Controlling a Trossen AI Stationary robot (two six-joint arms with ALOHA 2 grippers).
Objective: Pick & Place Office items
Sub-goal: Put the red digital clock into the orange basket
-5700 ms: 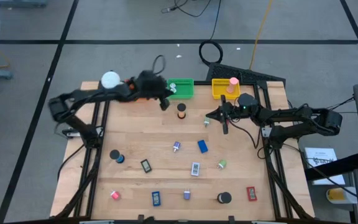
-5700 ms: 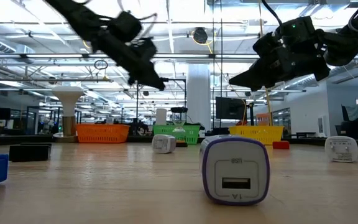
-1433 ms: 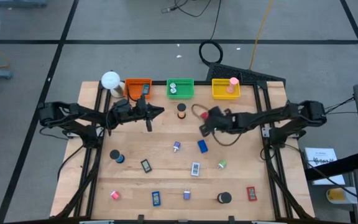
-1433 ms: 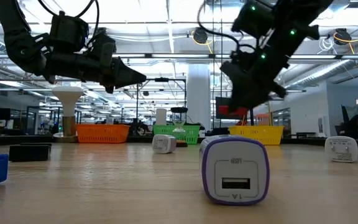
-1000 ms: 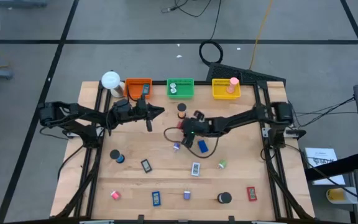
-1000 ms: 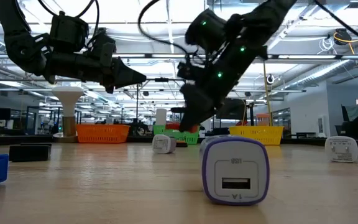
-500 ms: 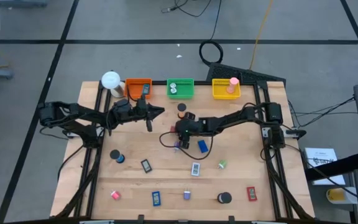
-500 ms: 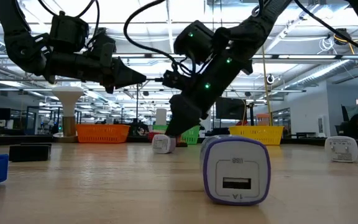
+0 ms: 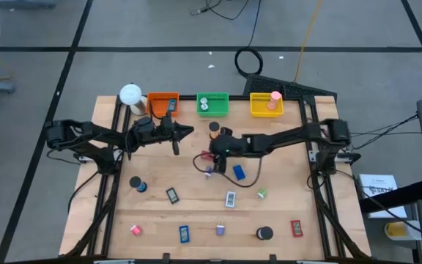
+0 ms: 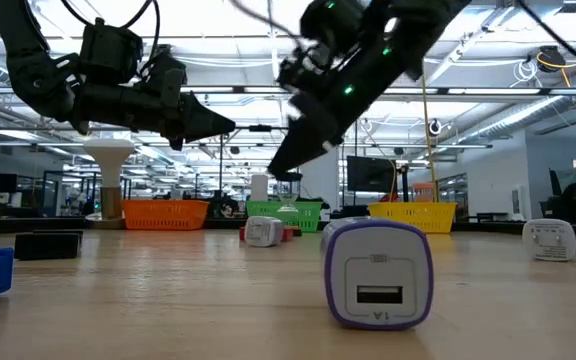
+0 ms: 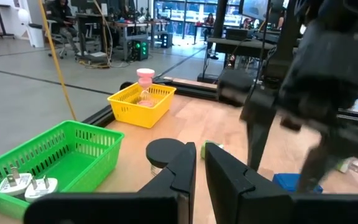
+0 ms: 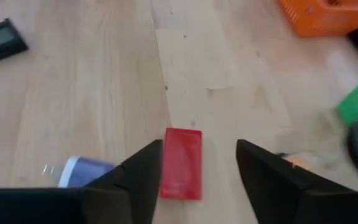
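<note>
A red flat rectangle (image 12: 182, 163) lies flat on the wooden table near its middle; it also shows in the high view (image 9: 204, 155). My right gripper (image 12: 199, 155) is open and empty, and it hovers above the rectangle with a finger on either side of it. In the low view my right gripper (image 10: 280, 168) is well above the table top. A purple and white bit (image 12: 79, 171) lies beside the rectangle. My left gripper (image 9: 187, 133) waits shut and empty above the far left part of the table.
The orange tray (image 9: 163, 103), green tray (image 9: 212, 103) and yellow tray (image 9: 265, 104) stand along the far edge, with a white ball lamp (image 9: 130, 94) at their left. A black roll (image 9: 213, 130) stands just beyond my right gripper. A blue rectangle (image 9: 239, 172) and several small pieces lie on the near half.
My right gripper has gone toward the table's left and down to the table's middle with the red rectangle. It has let go of it and risen. The rectangle now lies flat on the wood below the gripper.
</note>
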